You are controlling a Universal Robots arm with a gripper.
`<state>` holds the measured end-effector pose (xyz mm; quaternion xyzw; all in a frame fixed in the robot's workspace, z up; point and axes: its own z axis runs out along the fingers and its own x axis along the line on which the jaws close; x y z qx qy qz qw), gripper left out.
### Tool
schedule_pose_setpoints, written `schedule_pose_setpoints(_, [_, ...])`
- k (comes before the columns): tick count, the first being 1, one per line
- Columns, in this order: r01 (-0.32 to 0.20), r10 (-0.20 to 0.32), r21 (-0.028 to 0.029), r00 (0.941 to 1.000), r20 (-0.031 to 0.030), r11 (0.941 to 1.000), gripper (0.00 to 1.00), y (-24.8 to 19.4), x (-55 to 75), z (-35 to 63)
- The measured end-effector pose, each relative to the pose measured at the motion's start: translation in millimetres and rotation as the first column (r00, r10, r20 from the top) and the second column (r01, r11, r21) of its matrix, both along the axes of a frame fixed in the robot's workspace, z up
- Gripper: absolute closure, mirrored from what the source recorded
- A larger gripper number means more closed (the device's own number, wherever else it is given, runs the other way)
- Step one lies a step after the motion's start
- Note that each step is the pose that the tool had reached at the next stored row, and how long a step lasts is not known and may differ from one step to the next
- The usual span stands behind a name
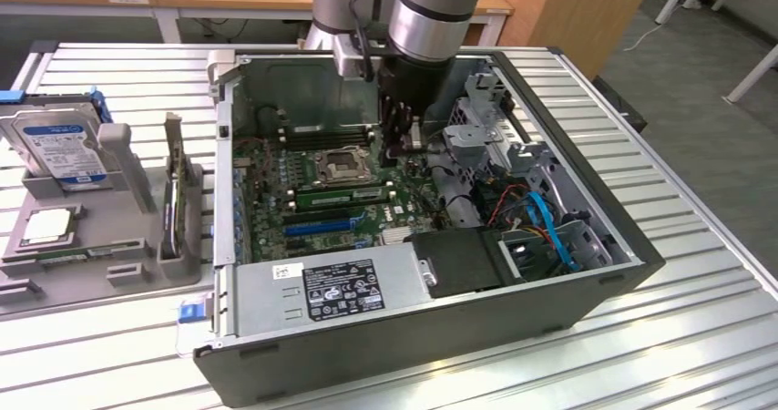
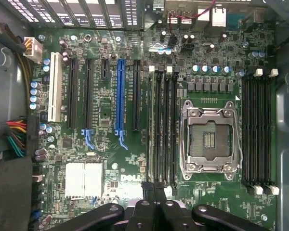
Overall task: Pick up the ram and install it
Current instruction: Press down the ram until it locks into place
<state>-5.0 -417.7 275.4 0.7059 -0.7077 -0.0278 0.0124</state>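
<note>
Green circuit-board stick: the ram [image 1: 346, 192]. It is long, narrow and thin, with a row of small dark chips along its face.

- **Location:** the ram stands on its long edge in a memory slot of the motherboard [image 1: 273, 200], inside the open computer case [image 1: 402, 360]. It is just beside the empty processor socket [image 1: 342, 164], between that socket and the blue expansion slots [image 1: 319, 228], and runs parallel to them. Whether the slot's end clips are closed on it cannot be told.
- **Gripper [image 2: 150, 188]:** black, on a silver-grey arm [image 1: 425, 14] that reaches down into the case from its far edge. It hangs over the motherboard near the end of the ram that faces the drive-bay side of the case. Whether it touches the ram cannot be told. In the wrist view the two fingertips sit pressed together, with nothing seen between them.
- **Also in the case:**
  - a grey power supply [image 1: 328, 287] with a black label, along the near wall
  - blue cables [image 1: 553, 232] at the near corner on the drive-bay side
- **Table:** the case rests on a slatted metal table [image 1: 693, 246].
- **Grey parts tray [image 1: 73, 296]:** at the table's edge on the exterior view's left, well apart from the ram. It holds:
  - a silver hard drive [image 1: 58, 150] with a blue-white label, propped at the tray's far end
  - a square silver processor chip [image 1: 46, 226], lying flat nearer the tray's front
</note>
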Motion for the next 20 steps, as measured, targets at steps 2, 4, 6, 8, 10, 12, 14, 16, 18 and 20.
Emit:
schedule_pose_setpoints(2, [0.0,0.0,0.0,1.0,0.0,1.0,0.9,0.0,0.0,-1.6])
schedule_pose_setpoints(4, [0.0,0.0,0.0,1.0,0.0,1.0,0.9,0.0,0.0,-3.2])
schedule_pose_setpoints(6, [0.0,0.0,0.0001,1.0,0.0,1.0,0.9,0.0,0.0,-4.8])
schedule_pose_setpoints(8, [0.0,0.0,0.0,1.0,0.0,1.0,0.9,0.0,0.0,-6.0])
schedule_pose_setpoints(10, [0.0,0.0,0.0,1.0,0.0,1.0,0.9,0.0,0.0,-7.4])
schedule_pose_setpoints(12, [0.0,0.0,0.0,1.0,0.0,1.0,0.9,0.0,0.0,-9.1])
schedule_pose_setpoints(14, [0.0,0.0,0.0,1.0,0.0,1.0,0.9,0.0,0.0,-10.7])
schedule_pose_setpoints(16, [0.0,0.0,0.0,1.0,0.0,1.0,0.9,0.0,0.0,-12.1])
schedule_pose_setpoints(18, [0.0,0.0,-0.0001,1.0,-0.0001,1.0,0.9,0.0,0.0,-13.3])
schedule_pose_setpoints(20, [0.0,0.0,0.0,1.0,0.0,1.0,0.9,0.0,0.0,-14.3])
